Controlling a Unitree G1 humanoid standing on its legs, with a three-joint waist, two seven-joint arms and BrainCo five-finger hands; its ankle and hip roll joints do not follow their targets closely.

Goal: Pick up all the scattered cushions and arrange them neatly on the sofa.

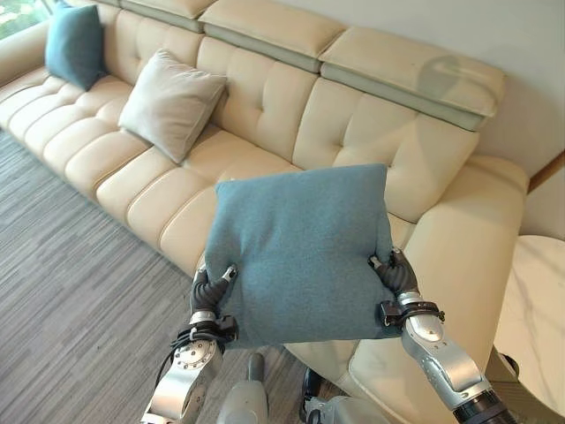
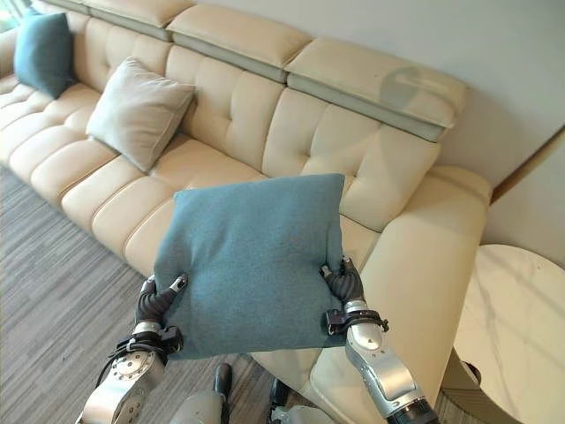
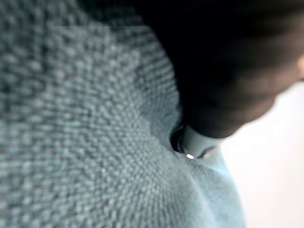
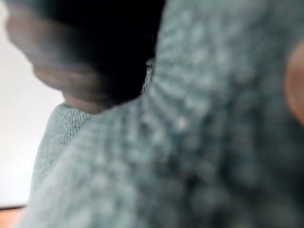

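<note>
A square teal cushion (image 1: pixel 300 252) of coarse woven cloth hangs in the air before the sofa's (image 1: pixel 265 115) right end, pinched at its sides by the left hand (image 1: pixel 210 290) and right hand (image 1: pixel 395 272). The sofa is tufted cream leather; a beige cushion (image 1: pixel 169 103) and another teal cushion (image 1: pixel 74 44) lean against its back.

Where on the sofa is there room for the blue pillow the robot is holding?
The seat between the beige cushion and the sofa's right armrest is bare. The far left end is crowded: a teal cushion sits there beside the beige one.
</note>
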